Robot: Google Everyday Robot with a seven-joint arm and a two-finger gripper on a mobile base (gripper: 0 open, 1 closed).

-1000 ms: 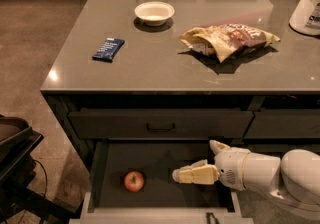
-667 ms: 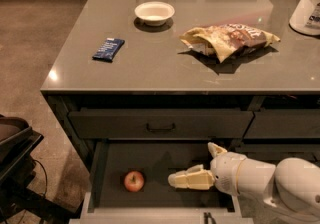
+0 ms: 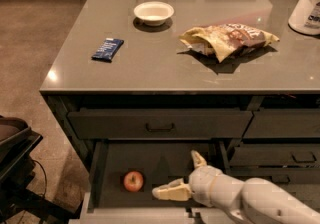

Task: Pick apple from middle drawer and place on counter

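Note:
The small red apple (image 3: 133, 181) lies in the open middle drawer (image 3: 120, 160), on its dark floor toward the left. My gripper (image 3: 182, 175) is inside the drawer, to the right of the apple and apart from it. It is open, with one pale finger (image 3: 169, 192) reaching left toward the apple and the other (image 3: 197, 158) pointing up and back. It holds nothing. The grey-brown counter (image 3: 165, 70) spans the top above the drawers.
On the counter are a white bowl (image 3: 154, 12), a blue snack bar (image 3: 107, 49), a crumpled chip bag (image 3: 227, 38) and a white tub (image 3: 307, 5) at the far right. A shut drawer with a handle (image 3: 160, 126) sits above the open one. A dark object (image 3: 15, 145) stands at left.
My gripper has moved left and a little lower inside the drawer, closing the gap to the apple. The apple has not moved.

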